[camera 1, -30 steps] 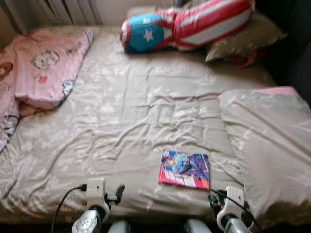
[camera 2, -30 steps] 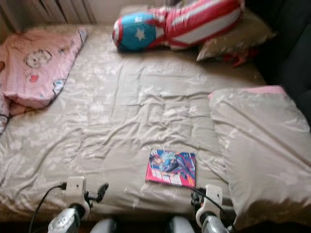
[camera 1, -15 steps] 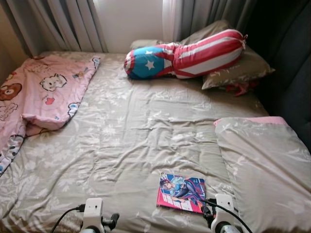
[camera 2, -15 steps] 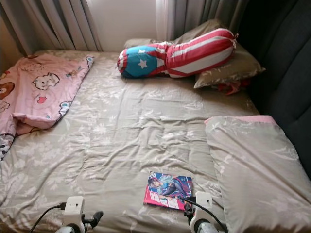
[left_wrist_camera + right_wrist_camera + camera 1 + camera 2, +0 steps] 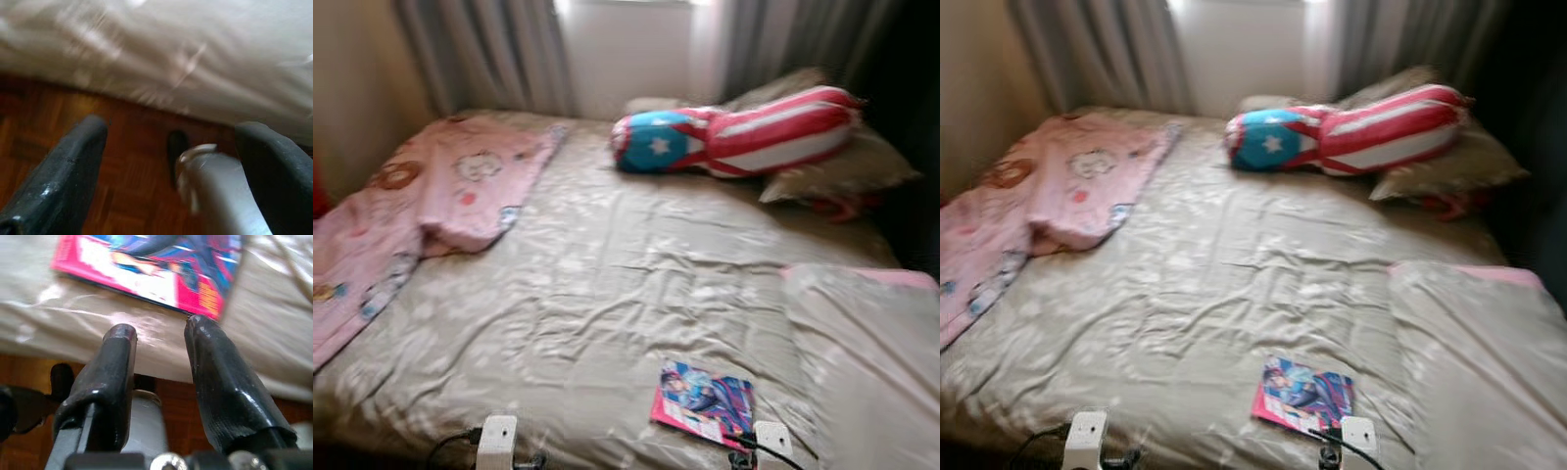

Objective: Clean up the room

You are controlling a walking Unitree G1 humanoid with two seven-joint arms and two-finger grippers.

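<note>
right gripper [image 5: 159, 342] slightly parted, empty, near book [image 5: 703, 404] at lower right; could shove it along slippery bedsheet [image 5: 607, 284].

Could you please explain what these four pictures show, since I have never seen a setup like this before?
This is a walking humanoid robot standing at the side of a bed. The two wide pictures come from its head cameras, looking down over the bed; they are blurred. The two close pictures come from cameras on its wrists, looking along each gripper's black fingers. On the grey bedding lie a comic book near the front edge, a pink blanket on the left, a red, white and blue cushion at the far side, and a grey pillow on the right. The right gripper hangs just short of the book, open, holding nothing. The left gripper is open over the wooden floor.
</note>
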